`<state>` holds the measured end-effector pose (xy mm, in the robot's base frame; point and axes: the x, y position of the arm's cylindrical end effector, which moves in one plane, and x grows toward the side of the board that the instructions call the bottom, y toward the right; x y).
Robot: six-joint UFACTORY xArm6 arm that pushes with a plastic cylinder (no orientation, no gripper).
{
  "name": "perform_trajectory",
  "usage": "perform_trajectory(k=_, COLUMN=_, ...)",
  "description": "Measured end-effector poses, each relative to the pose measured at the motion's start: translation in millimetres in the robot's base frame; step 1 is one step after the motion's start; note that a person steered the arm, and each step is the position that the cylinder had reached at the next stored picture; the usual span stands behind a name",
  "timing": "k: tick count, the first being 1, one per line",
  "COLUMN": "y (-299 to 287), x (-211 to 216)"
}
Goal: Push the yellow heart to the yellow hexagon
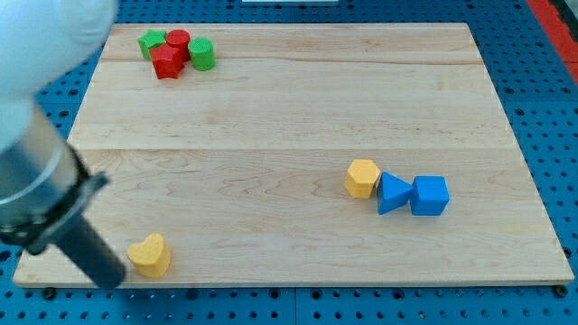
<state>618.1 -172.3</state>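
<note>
My tip [116, 282] sat just left of the yellow heart [150, 255], apparently touching it. The yellow hexagon [362, 178] lay well apart toward the view's right. An off-centre shove risked spinning the heart off the wooden board's [289, 117] bottom edge; the rod held nothing.

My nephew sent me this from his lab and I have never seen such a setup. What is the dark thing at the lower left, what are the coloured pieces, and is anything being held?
The big blurred shape at the view's left is a robot arm. It has no hand: it ends in a dark rod, and my tip slides over the wooden board to push blocks. Nothing is held. There is one camera, looking down at the board at a slant.

My tip is just to the left of the yellow heart, near the view's bottom. Toward the right sits the yellow hexagon, with a blue triangle and a blue cube beside it. At the top left huddle a green star, a red cylinder, a red star and a green cylinder.
</note>
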Motion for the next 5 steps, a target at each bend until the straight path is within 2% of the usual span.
perform_trajectory(k=1, y=54.7, x=0.1)
perform_trajectory(k=2, y=49.8, x=-11.1)
perform_trajectory(k=3, y=-9.7, x=-13.7)
perform_trajectory(k=5, y=26.3, x=-57.3)
